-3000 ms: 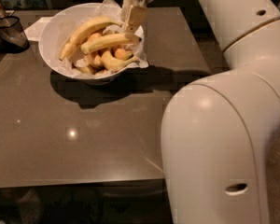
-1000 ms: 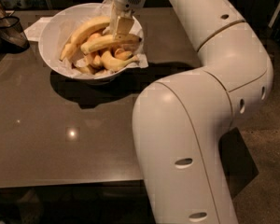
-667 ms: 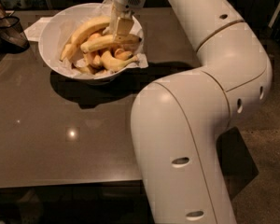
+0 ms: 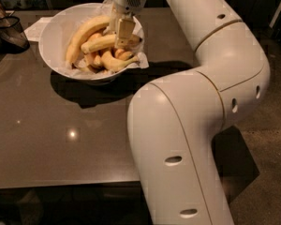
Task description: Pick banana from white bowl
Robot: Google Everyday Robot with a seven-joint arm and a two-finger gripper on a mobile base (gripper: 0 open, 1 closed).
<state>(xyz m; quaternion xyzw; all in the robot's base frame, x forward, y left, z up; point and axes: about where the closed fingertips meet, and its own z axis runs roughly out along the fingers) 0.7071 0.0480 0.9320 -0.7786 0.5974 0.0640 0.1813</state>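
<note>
The white bowl (image 4: 50, 28), lined with crumpled white paper, stands at the far left of the dark table. It holds several yellow bananas: a long curved one (image 4: 83, 32) on the left, a shorter one (image 4: 98, 44) across the middle and smaller ones below. My gripper (image 4: 123, 37) reaches down into the right side of the bowl. It sits over the right part of the middle banana, just short of its end.
A dark mesh basket (image 4: 9, 32) stands at the table's far left edge, with a white napkin (image 4: 35, 28) between it and the bowl. My large white arm (image 4: 192, 125) fills the right half of the view and covers the table's right edge.
Since three seconds ago my gripper has shifted left and lower into the bowl, and the arm has swung further into view. In the last second my arm has shifted slightly left and my gripper has gone a little lower.
</note>
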